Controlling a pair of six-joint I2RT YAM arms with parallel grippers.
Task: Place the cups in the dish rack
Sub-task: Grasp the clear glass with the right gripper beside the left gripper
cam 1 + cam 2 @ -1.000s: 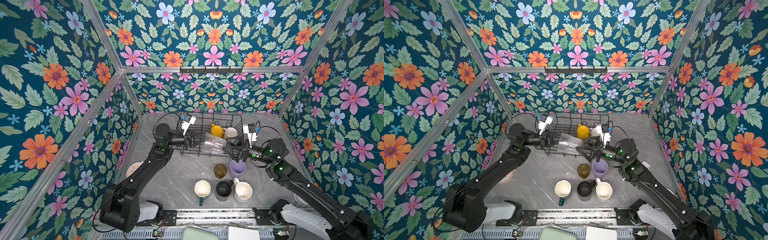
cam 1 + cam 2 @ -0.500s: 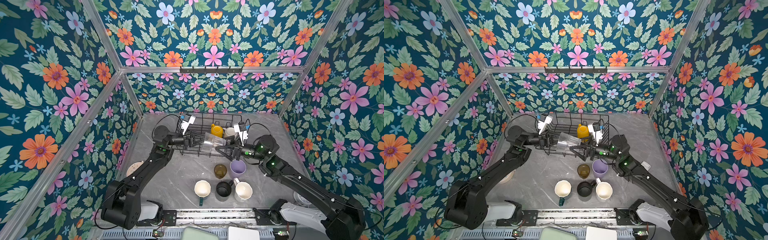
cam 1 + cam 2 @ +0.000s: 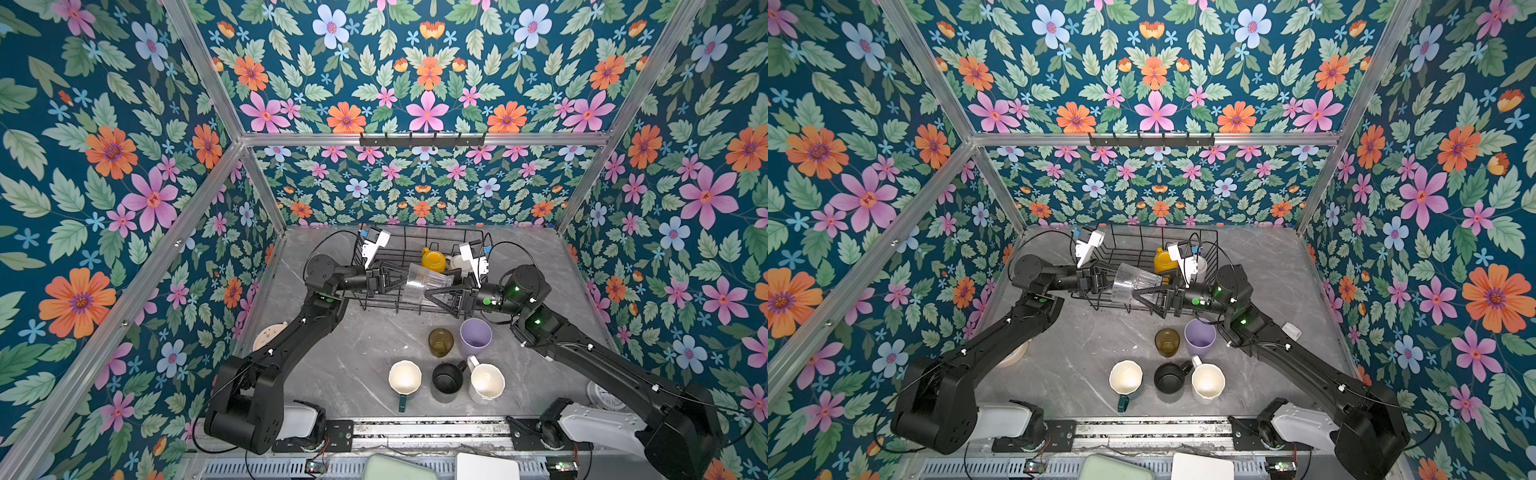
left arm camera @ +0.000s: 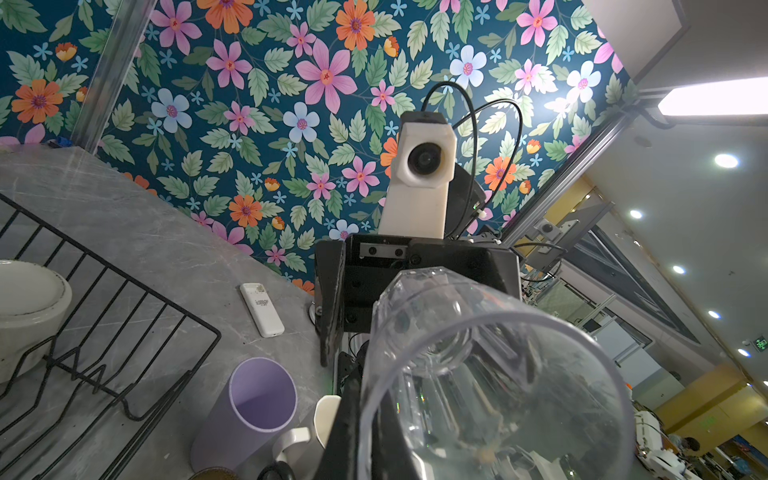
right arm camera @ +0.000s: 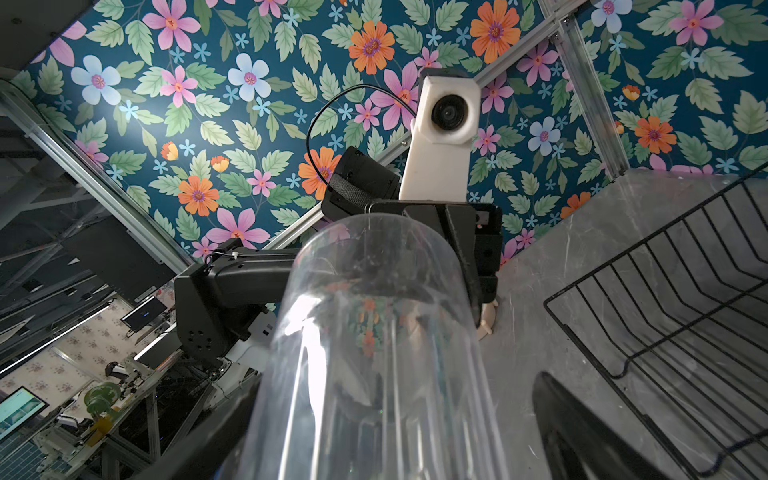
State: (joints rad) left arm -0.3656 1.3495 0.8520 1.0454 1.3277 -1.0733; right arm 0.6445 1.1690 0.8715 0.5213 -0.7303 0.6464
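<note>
One glass [image 3: 424, 282] — perhaps over rack [image 3: 409, 249] rim

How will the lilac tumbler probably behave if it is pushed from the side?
The lilac tumbler stands upright, taller than it is wide, so a high push would likely tip it. Its smooth, handleless wall may slip in a grip. It looks thin-walled, probably light.

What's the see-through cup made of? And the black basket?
The clear glass looks like glossy glass or hard plastic: things show through it and light glints off it. The dish rack looks like thin matte-black wire, probably coated metal.
</note>
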